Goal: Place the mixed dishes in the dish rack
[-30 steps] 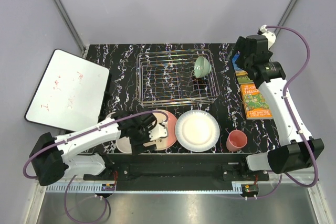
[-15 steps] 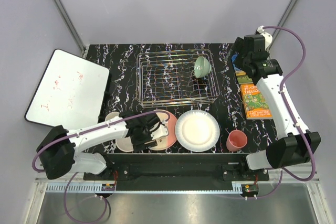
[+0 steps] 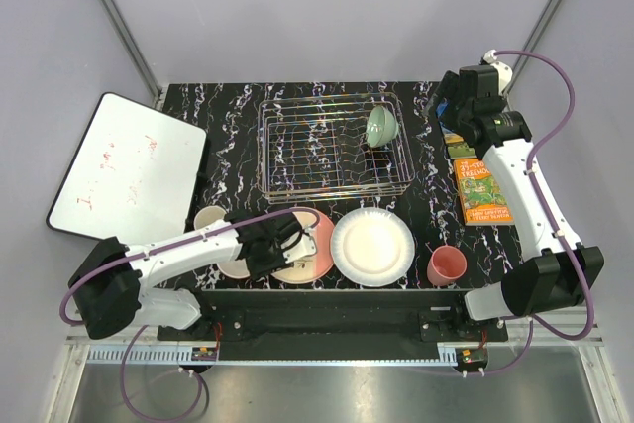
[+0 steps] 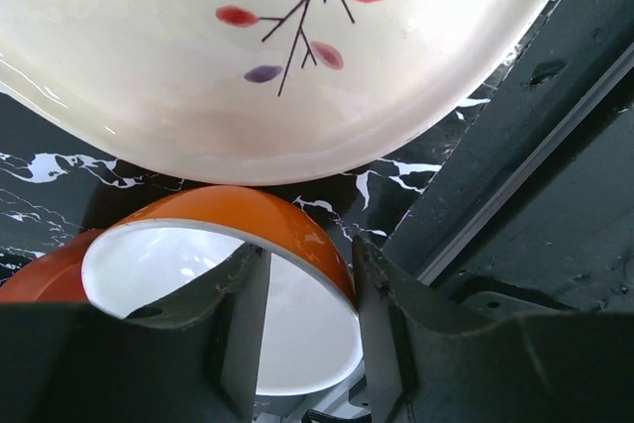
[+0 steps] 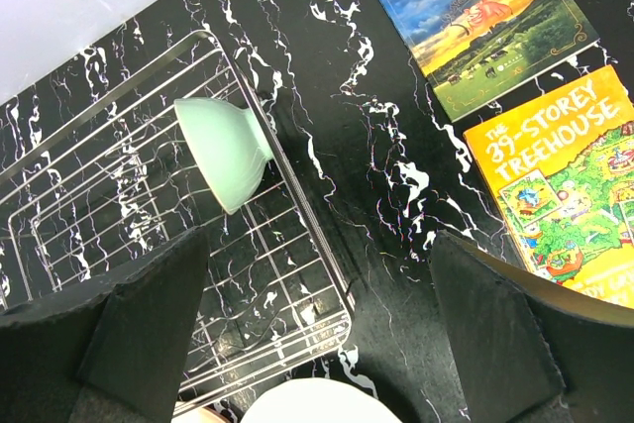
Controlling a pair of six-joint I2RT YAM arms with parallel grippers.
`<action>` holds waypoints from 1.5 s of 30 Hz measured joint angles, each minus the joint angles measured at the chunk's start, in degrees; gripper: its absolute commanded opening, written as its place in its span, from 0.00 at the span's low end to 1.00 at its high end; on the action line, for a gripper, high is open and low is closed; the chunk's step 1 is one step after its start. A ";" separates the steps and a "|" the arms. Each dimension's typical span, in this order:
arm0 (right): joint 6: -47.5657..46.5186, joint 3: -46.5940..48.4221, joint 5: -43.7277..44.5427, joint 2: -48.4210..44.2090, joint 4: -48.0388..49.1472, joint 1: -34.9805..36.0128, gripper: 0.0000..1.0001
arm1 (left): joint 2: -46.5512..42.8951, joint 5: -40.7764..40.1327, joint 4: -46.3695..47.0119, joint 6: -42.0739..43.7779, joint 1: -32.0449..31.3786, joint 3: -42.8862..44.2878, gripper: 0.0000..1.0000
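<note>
My left gripper [image 4: 307, 250] [image 3: 269, 250] is low at the near edge, astride the rim of the orange bowl [image 4: 297, 235], which is white inside. One finger is inside the bowl, the other rests against its outer wall, and a gap still shows. The arm hides most of the orange bowl [image 3: 236, 266] from above. The pink-and-cream plate [image 4: 198, 66] [image 3: 315, 233] lies just beyond it. The white plate [image 3: 372, 246], pink cup [image 3: 447, 264] and mug [image 3: 210, 219] stand on the table. The mint-green bowl [image 5: 223, 151] [image 3: 382, 127] leans in the dish rack [image 3: 297, 160] [image 5: 99, 195]. My right gripper [image 5: 317, 245] [image 3: 448, 111] hangs wide open and empty above the table right of the rack, by the books.
Two colourful books [image 5: 475, 17] [image 5: 565, 185] lie right of the rack, the orange one [image 3: 478, 190] nearer. A white board [image 3: 124, 170] overhangs the table's left edge. A black rail [image 4: 515, 195] runs along the near edge beside the orange bowl.
My left gripper's jaws have narrowed around the orange bowl's rim and the arm has shifted slightly, uncovering the mug. The right arm drew back a little, then stayed still.
</note>
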 measured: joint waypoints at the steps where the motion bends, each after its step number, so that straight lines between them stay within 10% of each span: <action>1: 0.00 -0.04 0.02 -0.04 -0.07 0.00 1.00 | 0.00 0.00 -0.20 0.00 -0.04 0.02 0.41; 12: 0.00 -0.42 0.48 -0.07 -0.04 0.00 1.00 | 1.11 -1.11 -4.26 0.11 -0.57 0.55 0.00; 22: 0.00 -0.87 0.52 -0.96 0.00 0.00 1.00 | 1.64 -0.22 -7.56 -0.42 -0.83 7.10 0.00; 34: 0.17 -5.68 0.33 -3.26 2.49 0.00 1.00 | 1.97 2.01 -10.14 -1.77 0.28 40.17 0.00; 45: -0.87 -20.24 -1.68 -18.05 13.18 -0.04 1.00 | 16.57 29.46 3.17 -22.23 13.81 67.80 0.00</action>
